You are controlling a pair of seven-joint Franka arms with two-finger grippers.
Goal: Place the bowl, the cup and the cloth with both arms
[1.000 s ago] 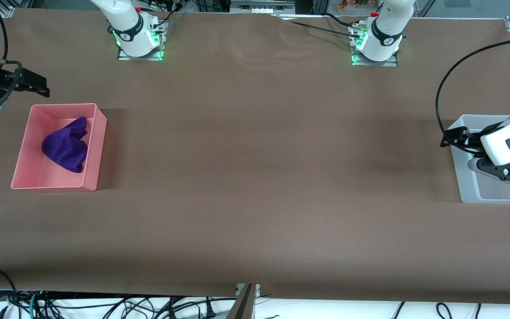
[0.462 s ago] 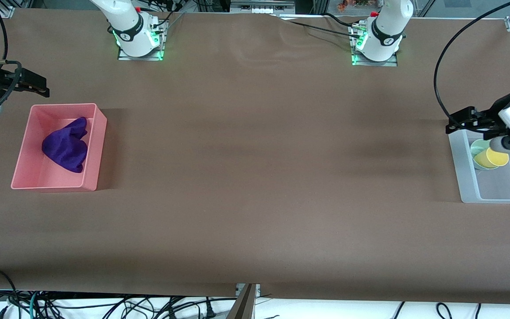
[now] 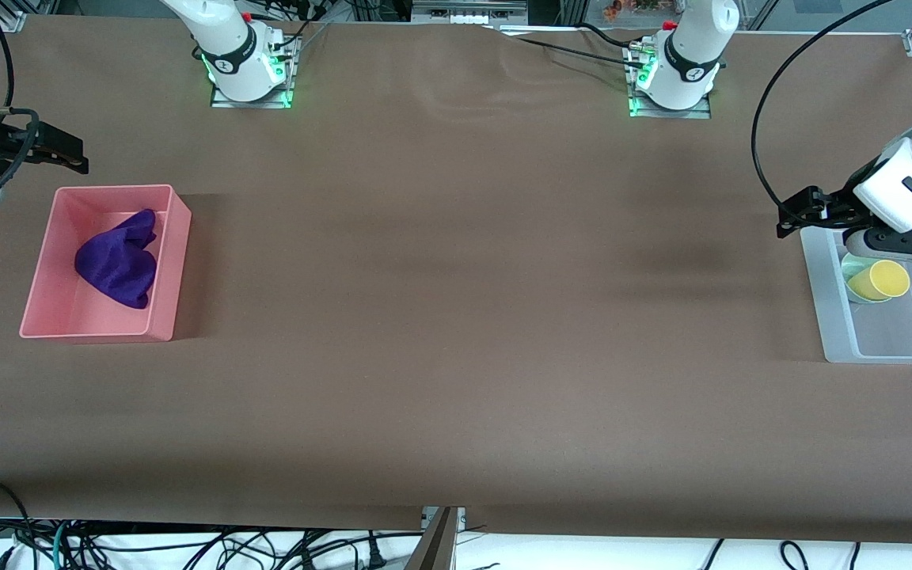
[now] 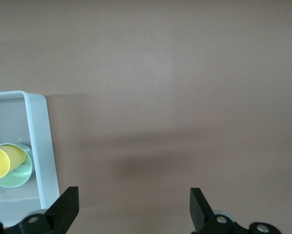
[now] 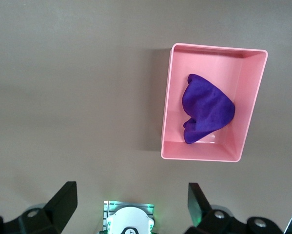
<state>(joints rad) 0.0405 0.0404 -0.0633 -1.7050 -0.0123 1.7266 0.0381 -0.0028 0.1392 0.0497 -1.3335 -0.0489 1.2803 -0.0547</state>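
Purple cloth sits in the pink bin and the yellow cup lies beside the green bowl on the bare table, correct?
Not quite. The front view shows the cup and bowl in the clear bin, not on the bare table. The cloth is in the pink bin.

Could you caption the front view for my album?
Purple cloth in pink bin; yellow cup in pale tray.

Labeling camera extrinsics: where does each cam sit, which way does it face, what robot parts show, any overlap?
Front view: high across the table, facing both bases; shows the pink bin with the cloth, the left hand and right hand, both open.
Left wrist view: looks down past its own fingertips at the clear bin, the cup lying in the bowl.
Right wrist view: looks down from high up, own fingertips, the right arm's base.
Shared: both bins appear in the front view too.
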